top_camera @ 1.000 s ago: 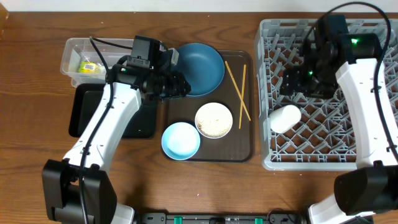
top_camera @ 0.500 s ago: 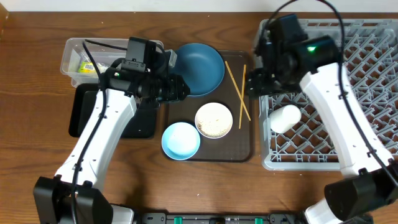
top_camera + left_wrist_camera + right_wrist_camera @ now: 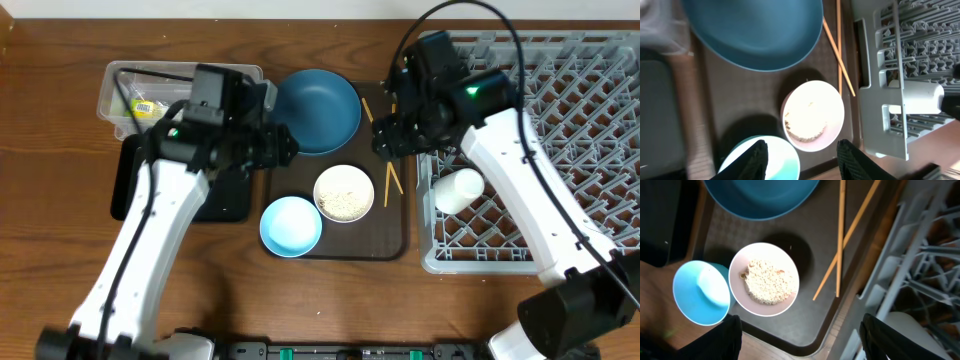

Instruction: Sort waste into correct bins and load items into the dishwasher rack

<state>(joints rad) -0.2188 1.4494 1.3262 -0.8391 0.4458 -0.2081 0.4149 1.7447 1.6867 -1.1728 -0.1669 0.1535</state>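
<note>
Seen from overhead, the grey dishwasher rack [image 3: 560,230] filled the right side, with the small white cup [image 3: 458,188] lying in its left part. The dark brown serving tray [image 3: 345,247] carried the dark blue plate-bowl [image 3: 318,108] at its far end. The white bowl [image 3: 344,192] and the light blue bowl [image 3: 291,225] sat nearer, and the two chopsticks [image 3: 389,178] lay along the tray's right side. This view showed the clear tub [image 3: 118,88] at far left, holding the yellow-green wrapper [image 3: 146,107], whose print was too small to read. The black tray [image 3: 135,195] lay just near of the tub. The left gripper [image 3: 283,145] hovered by the plate-bowl's left rim, and the right gripper [image 3: 385,135] hung over the chopsticks.

The left wrist view showed its fingers [image 3: 756,157] parted and empty above the white bowl, where the whitish crumbs [image 3: 804,127] showed plainly.

The right wrist view showed its fingers [image 3: 732,337] spread wide and holding nothing, with the white bowl and chopsticks beneath.
</note>
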